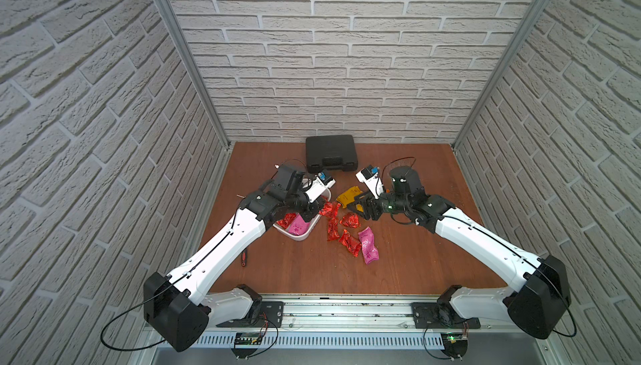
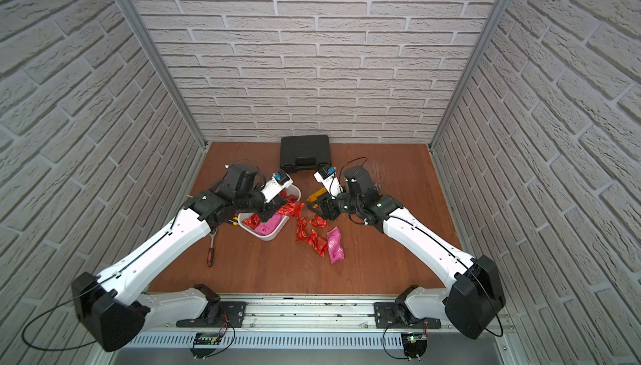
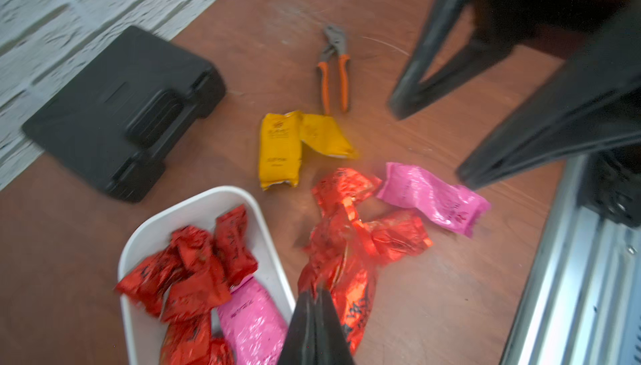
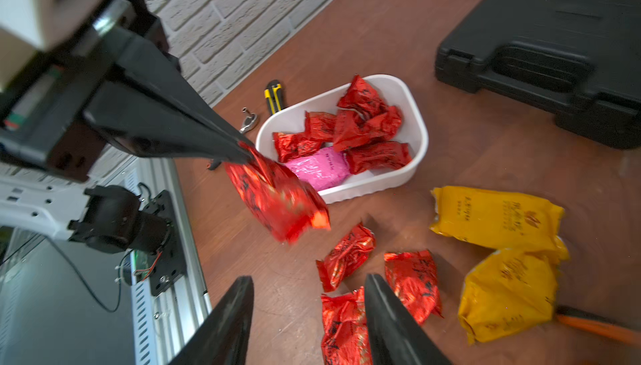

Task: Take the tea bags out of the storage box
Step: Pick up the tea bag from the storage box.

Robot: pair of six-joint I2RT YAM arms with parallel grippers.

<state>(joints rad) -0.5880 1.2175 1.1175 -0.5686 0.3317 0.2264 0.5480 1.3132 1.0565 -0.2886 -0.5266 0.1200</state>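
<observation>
Removed tea bags (image 1: 350, 242) lie on the table (image 1: 277, 269) beside the storage box (image 4: 418, 151), which holds several more. The left gripper (image 4: 248, 157) clamps one red tea bag (image 4: 277, 200) just outside the rim, probably for release. The right gripper (image 4: 308, 278) hangs empty, jaws apart

Left arm (image 1: 222, 242) and right arm (image 1: 485, 238) angled inward, left tool (image 4: 247, 153) pinched closed, right tool (image 4: 308, 294) parted

A black ribbed hard case (image 1: 331, 153) lies closed at the upper centre of the brown wooden table (image 1: 416, 262) in both top views, near the white brick wall (image 1: 329, 51). A red-and-black-handled tool (image 2: 210, 256) lies left of centre in a top view. Orange-handled pliers (image 3: 333, 68) and a yellow-and-black utility knife (image 4: 274, 98) lie flat on the wood.
</observation>
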